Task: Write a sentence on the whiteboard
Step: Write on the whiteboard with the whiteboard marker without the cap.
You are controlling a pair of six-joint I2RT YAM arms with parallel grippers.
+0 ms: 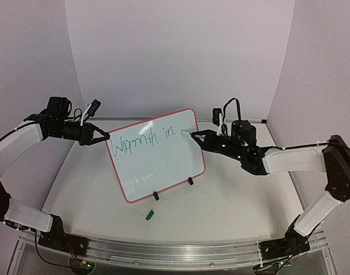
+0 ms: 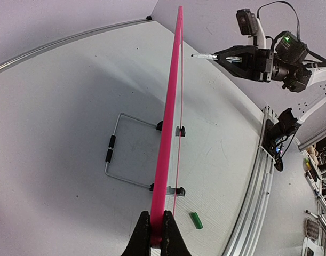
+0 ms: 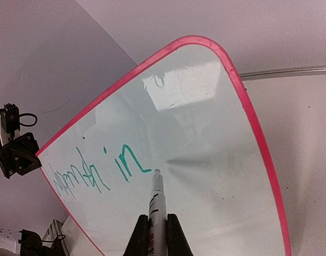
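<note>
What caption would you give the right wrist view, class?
Right hand holds a marker near the whiteboard, beside green writing "Warmth in".

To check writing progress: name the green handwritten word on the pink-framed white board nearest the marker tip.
The short green word "in": the tip of the pale marker sits just past its last stroke; the longer first word lies farther off.

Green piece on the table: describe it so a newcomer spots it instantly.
Find the pink-framed whiteboard standing on the table. Before its black clip feet, toward the arm bases, lies the green piece. It is short, green, and lies apart from everything.
</note>
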